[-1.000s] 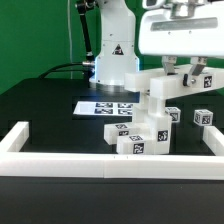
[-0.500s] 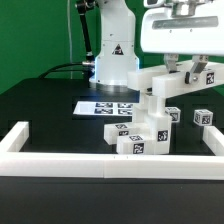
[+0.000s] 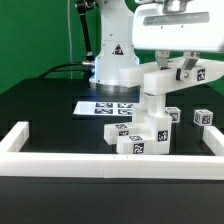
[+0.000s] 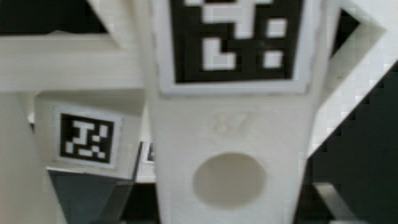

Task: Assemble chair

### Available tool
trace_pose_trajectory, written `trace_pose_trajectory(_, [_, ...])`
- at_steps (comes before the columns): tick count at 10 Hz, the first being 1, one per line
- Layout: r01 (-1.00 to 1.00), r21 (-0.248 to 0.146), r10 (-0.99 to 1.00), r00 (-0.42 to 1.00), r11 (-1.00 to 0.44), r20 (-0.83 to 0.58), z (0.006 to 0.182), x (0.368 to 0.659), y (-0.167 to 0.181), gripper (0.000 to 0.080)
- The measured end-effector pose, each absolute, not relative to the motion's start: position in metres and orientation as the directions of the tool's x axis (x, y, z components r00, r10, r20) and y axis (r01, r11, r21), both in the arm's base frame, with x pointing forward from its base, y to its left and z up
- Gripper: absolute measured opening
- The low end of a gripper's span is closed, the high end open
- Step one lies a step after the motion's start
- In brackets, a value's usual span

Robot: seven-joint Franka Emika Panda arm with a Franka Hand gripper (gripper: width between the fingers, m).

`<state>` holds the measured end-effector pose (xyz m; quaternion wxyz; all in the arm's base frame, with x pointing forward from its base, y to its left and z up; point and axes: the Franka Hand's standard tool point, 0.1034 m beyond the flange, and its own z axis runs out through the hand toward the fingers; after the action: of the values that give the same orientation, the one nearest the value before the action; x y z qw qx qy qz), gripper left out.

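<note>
My gripper [image 3: 184, 67] hangs at the exterior view's upper right, shut on a white tagged chair part [image 3: 160, 80]. The part's lower end reaches down toward a cluster of white chair parts [image 3: 138, 138] on the black table. In the wrist view the held part [image 4: 228, 120] fills the middle, with a large tag on it and a round hole [image 4: 231, 180] lower down. My gripper [image 4: 228, 205] has it between grey fingers [image 4: 86, 195]. Another tagged chair part [image 4: 89, 135] shows beside it.
The marker board [image 3: 103, 107] lies flat behind the cluster. Two loose tagged blocks [image 3: 172, 115] [image 3: 205, 117] sit at the right. A long low white border rail [image 3: 60, 160] runs along the front and sides. The arm's white base [image 3: 115, 60] stands at the back.
My gripper has shifted a little toward the exterior view's left and upward, with the held part moving along in it. The parts on the table have not moved.
</note>
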<state>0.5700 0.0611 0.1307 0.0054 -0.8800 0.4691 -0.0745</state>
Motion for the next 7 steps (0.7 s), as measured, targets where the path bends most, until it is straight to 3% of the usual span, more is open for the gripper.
trace_pose_trajectory(7, [-0.845, -0.057, -0.845, 0.524, -0.532, 0.109, 0.130, 0.566, 0.045, 0.0291])
